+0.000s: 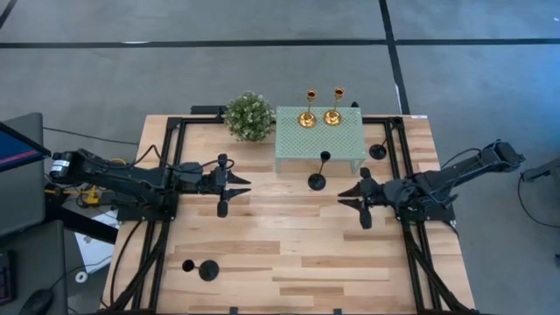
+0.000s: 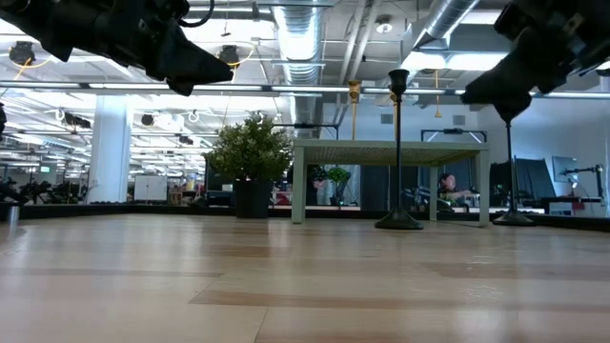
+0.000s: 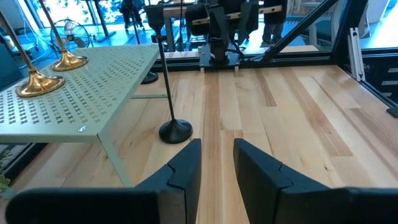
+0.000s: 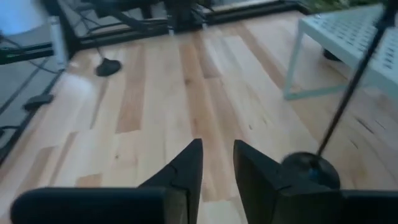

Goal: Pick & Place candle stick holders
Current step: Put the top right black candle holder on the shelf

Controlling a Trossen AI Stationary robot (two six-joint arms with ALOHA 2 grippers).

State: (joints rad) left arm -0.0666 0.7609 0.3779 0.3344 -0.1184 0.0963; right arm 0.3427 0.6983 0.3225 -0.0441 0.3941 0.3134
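Two gold holders (image 1: pixel 307 116) (image 1: pixel 332 114) stand on the mint-green stand (image 1: pixel 319 144). One black holder (image 1: pixel 317 181) stands on its disc base on the table just in front of the stand. A second black holder (image 1: pixel 377 150) stands to the right of the stand. A third black holder (image 1: pixel 208 270) is at the near left. My left gripper (image 1: pixel 248 186) hovers left of the middle, pointing right, its fingers a narrow gap apart and empty. My right gripper (image 1: pixel 341 194) hovers right of the middle, pointing left, also narrowly open and empty. The front black holder's base (image 4: pixel 308 169) is just beside the right gripper's fingers.
A leafy plant ball (image 1: pixel 248 115) stands at the far edge, left of the stand. Black frame rails (image 1: pixel 162 201) (image 1: pixel 411 254) run along both sides of the table. Bare wood (image 1: pixel 297 245) lies between the grippers and the near edge.
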